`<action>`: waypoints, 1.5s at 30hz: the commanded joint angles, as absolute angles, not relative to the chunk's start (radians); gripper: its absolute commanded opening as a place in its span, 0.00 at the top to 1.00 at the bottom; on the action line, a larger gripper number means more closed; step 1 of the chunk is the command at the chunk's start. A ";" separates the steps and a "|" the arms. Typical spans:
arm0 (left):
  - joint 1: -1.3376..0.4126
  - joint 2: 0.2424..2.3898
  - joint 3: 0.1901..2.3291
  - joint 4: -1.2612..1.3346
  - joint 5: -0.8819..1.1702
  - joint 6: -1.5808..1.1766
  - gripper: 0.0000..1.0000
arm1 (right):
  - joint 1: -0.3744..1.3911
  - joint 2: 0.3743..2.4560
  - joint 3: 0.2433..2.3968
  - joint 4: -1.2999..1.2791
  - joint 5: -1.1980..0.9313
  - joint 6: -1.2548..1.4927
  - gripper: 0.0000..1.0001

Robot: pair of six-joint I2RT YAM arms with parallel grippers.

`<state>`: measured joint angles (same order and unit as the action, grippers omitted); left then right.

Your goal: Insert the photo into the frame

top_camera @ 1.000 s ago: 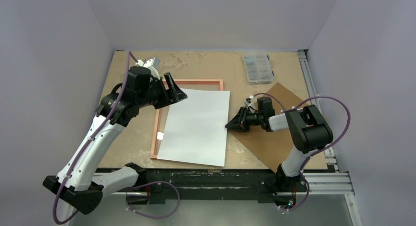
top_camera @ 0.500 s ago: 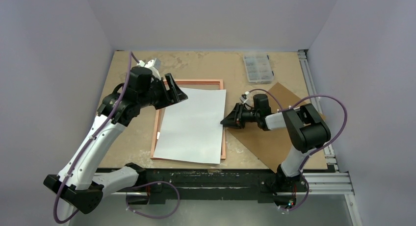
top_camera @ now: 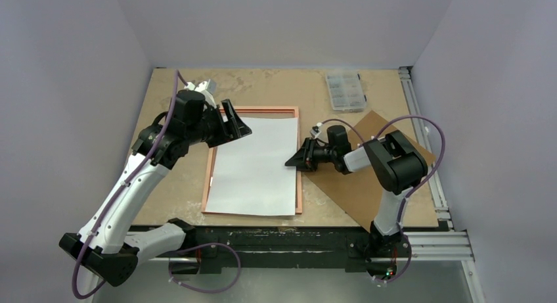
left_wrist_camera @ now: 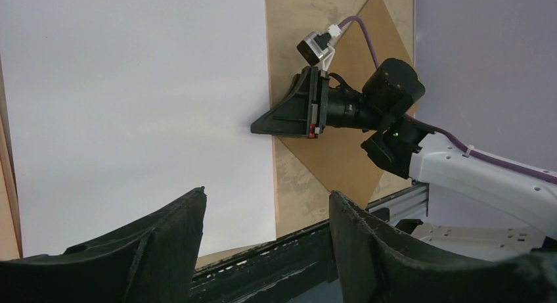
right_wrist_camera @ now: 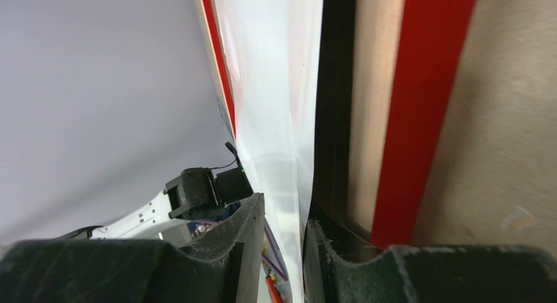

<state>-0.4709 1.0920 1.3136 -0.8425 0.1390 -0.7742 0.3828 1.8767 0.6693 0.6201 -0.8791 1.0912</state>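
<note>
The photo (top_camera: 253, 165) lies white back up inside the outline of the frame (top_camera: 263, 109), whose copper-coloured back faces up. My right gripper (top_camera: 289, 162) lies low at the photo's right edge. In the right wrist view that edge (right_wrist_camera: 276, 86) runs between my fingers, against the right one, with a narrow gap at the left one; the gripper (right_wrist_camera: 284, 208) is slightly open. The frame's red side (right_wrist_camera: 427, 86) shows beside it. My left gripper (top_camera: 240, 125) hovers over the frame's far left corner, open (left_wrist_camera: 266, 194) and empty, above the photo (left_wrist_camera: 131, 86).
A brown backing board (top_camera: 368, 185) lies under my right arm at the near right. A clear compartment box (top_camera: 345, 91) sits at the back right. An aluminium rail (top_camera: 420, 119) runs along the table's right edge.
My right gripper has slid left, carrying the photo's right edge with it, so the photo now sits within the frame's outline instead of overhanging its right side. The left arm has barely moved.
</note>
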 commanded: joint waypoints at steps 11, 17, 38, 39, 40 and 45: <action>-0.462 1.087 1.315 -0.825 0.144 -0.759 0.33 | 0.418 1.855 0.824 0.532 -0.817 1.032 1.00; -0.463 1.083 1.315 -0.826 0.143 -0.758 0.33 | 0.416 1.846 0.859 0.496 -0.810 1.016 1.00; -0.463 1.085 1.316 -0.835 0.143 -0.755 0.33 | 0.417 1.808 0.815 0.563 -0.709 1.051 1.00; -0.462 1.086 1.316 -0.836 0.143 -0.755 0.33 | 0.417 1.807 0.808 0.564 -0.705 1.052 1.00; -0.463 1.085 1.316 -0.835 0.142 -0.755 0.33 | 0.418 1.809 0.796 0.578 -0.705 1.058 1.00; -0.463 1.087 1.315 -0.834 0.144 -0.754 0.33 | 0.427 1.830 0.755 0.658 -0.712 1.098 1.00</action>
<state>-0.4706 1.0920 1.3132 -0.8474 0.1387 -0.7734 0.4191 1.8492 0.7780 0.5644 -0.7238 1.0691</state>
